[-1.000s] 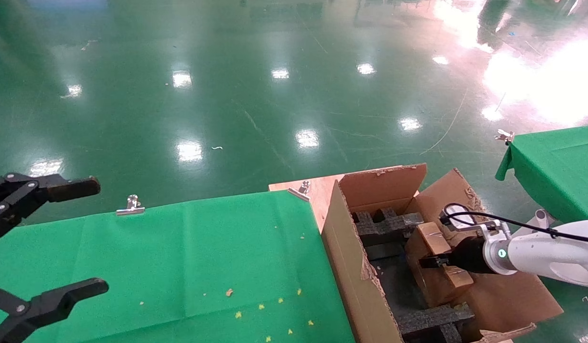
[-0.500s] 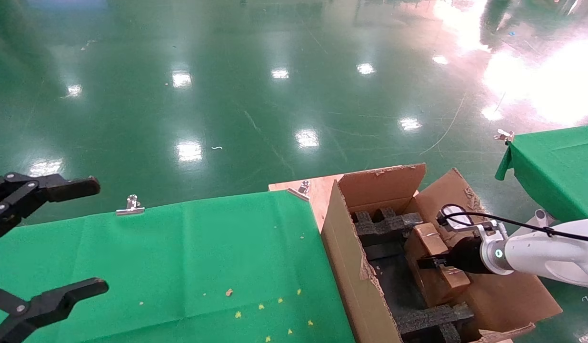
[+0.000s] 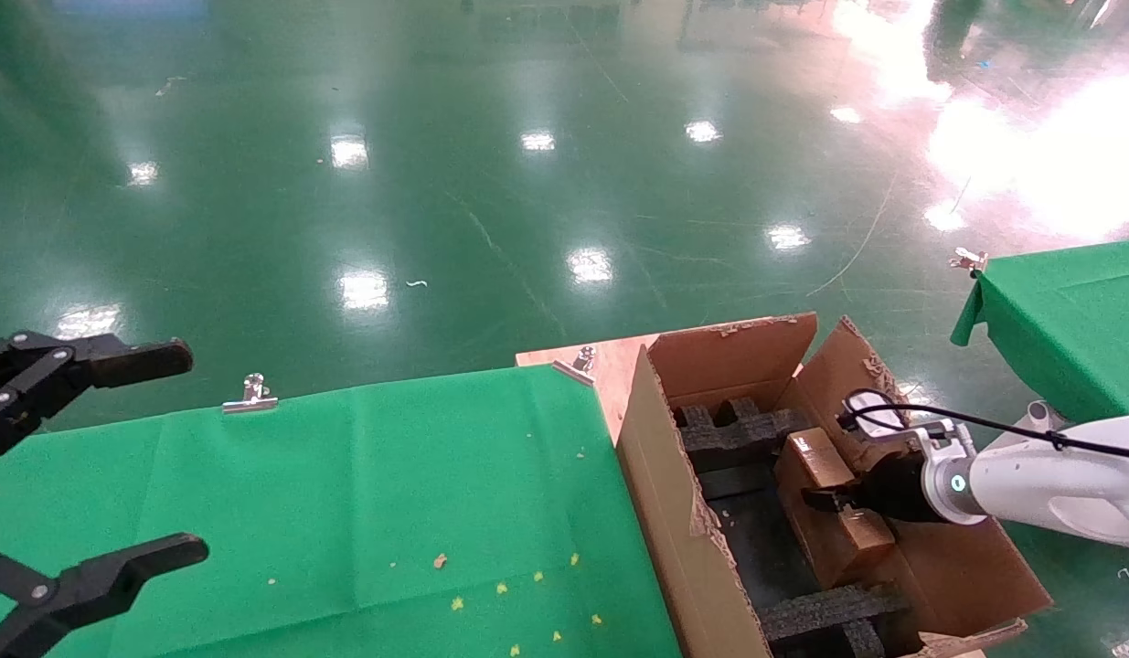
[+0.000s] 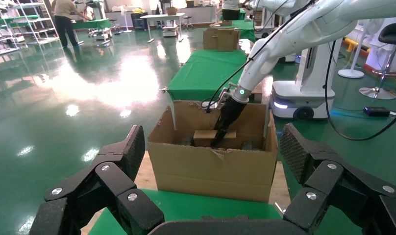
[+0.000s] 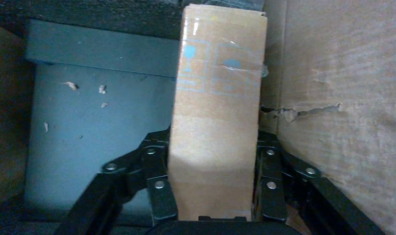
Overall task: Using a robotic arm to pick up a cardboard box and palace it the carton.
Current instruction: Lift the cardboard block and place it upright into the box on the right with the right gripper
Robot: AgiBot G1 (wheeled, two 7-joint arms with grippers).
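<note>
The large brown carton point(image 3: 660, 475) stands open at the right end of the green table, with black foam inserts point(image 3: 733, 429) inside. My right arm point(image 3: 1049, 480), white with a teal ring, reaches into it from the right. My right gripper point(image 3: 825, 498) is opening around the small cardboard box point(image 3: 806, 461), which sits low inside the carton along its right wall. In the right wrist view the fingers point(image 5: 159, 193) are loosening at both sides of the box point(image 5: 218, 112). My left gripper point(image 3: 194, 448) is open and empty at the far left. The left wrist view shows the carton point(image 4: 210, 171) and the box point(image 4: 203, 138).
The green cloth table point(image 3: 345, 493) carries small crumbs and is held by metal clips point(image 3: 250, 395). A wooden board point(image 3: 610, 361) lies under the carton. A second green table point(image 3: 1076, 311) stands at the right. Glossy green floor lies beyond.
My right gripper has barely moved. The carton's right flap has tilted up. The left arm has not moved.
</note>
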